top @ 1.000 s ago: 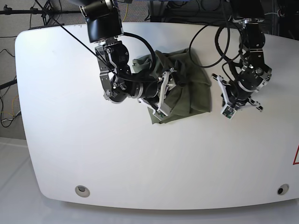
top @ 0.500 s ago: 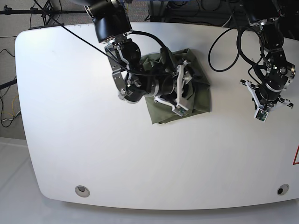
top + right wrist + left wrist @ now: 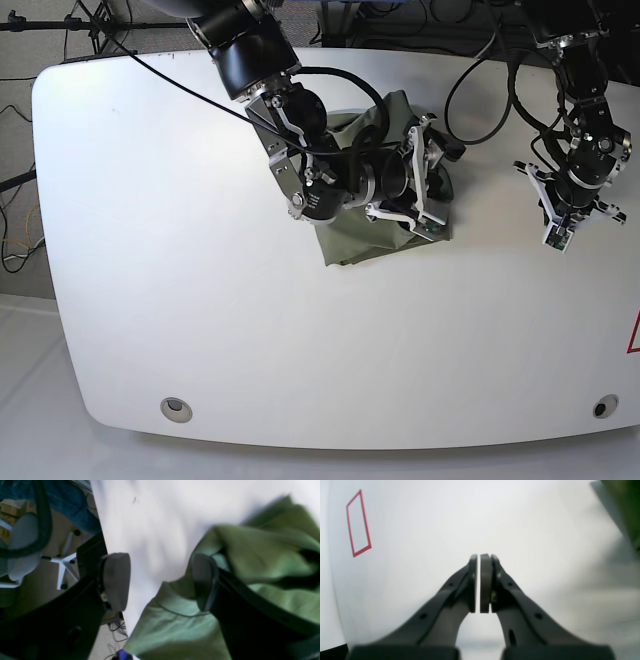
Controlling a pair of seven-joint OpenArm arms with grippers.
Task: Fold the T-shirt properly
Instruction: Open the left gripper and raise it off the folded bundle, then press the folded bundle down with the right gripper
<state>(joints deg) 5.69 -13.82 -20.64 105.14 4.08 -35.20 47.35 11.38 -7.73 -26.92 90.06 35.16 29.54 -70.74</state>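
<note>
The T-shirt point(image 3: 352, 240) lies on the desk point(image 3: 150, 250) as a compact but lumpy, rumpled bundle, so folding looks mostly done and tidying remains. The right claw point(image 3: 425, 180) hovers over it with jaws apart, gripping nothing; the left claw point(image 3: 562, 232) is pressed together, empty, well off to the side.

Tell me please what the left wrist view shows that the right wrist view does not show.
Only the left wrist view: the shut left claw above bare surface, and a red outlined rectangle marked on it.

Only the right wrist view: the open right claw with one finger against the crumpled fabric, plus a wheeled office chair base on the floor beyond the edge.

Both: the white smooth table and the olive-green soft cotton T-shirt, only a dark blurred corner in the left wrist view.
</note>
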